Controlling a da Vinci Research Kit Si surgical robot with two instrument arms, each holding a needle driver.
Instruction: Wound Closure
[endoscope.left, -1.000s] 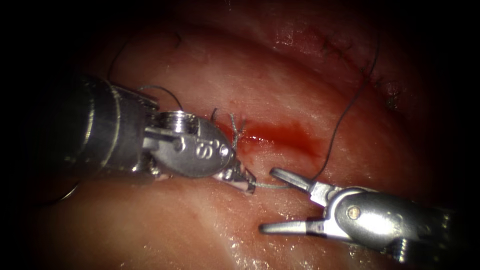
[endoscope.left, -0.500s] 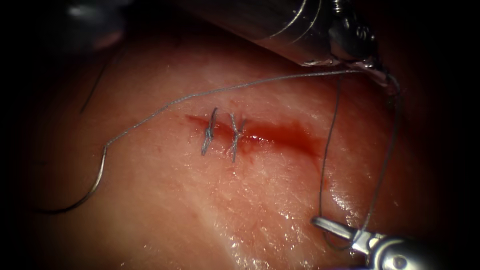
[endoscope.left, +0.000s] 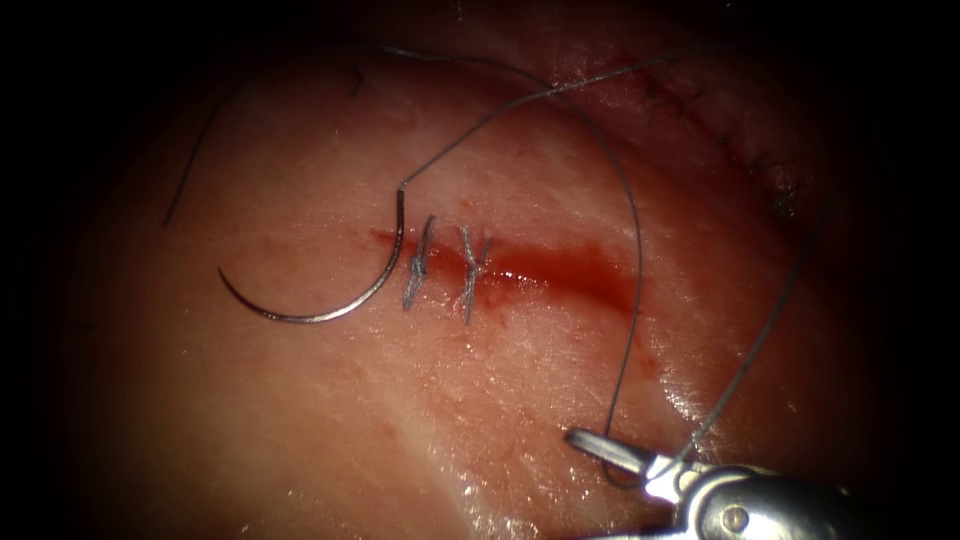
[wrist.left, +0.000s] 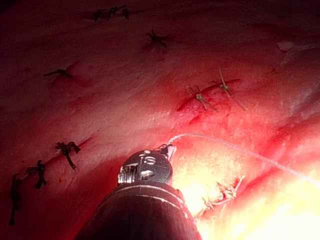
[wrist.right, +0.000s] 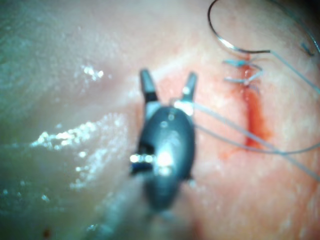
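Observation:
The curved needle (endoscope.left: 330, 305) lies free on the tissue (endoscope.left: 300, 420), at the left end of the cut (endoscope.left: 570, 270), not in the tissue; it also shows as needle (wrist.right: 235, 45). Two tied stitches (endoscope.left: 440, 265) cross the cut, which holds red fluid. Thread (endoscope.left: 520, 105) runs from the needle's blunt end up and to the right, and a second strand loops down to my right tool (endoscope.left: 585, 490). That tool (wrist.right: 168, 80) is open, with thread draped over the base of one jaw. My left tool (wrist.left: 167, 149) holds the thread (wrist.left: 240, 150), which leaves its tip in a slack curve.
An older closed cut with dark stitches (endoscope.left: 740, 150) lies at the upper right. A loose dark strand (endoscope.left: 190, 170) lies on the tissue at the upper left. Several dark knotted stitches (wrist.left: 65, 147) mark other closed cuts around the left tool.
The needle has been dragged right along the tissue, up to the left end of the cut. The left tool has left the endoscope view. The right tool has shifted slightly left.

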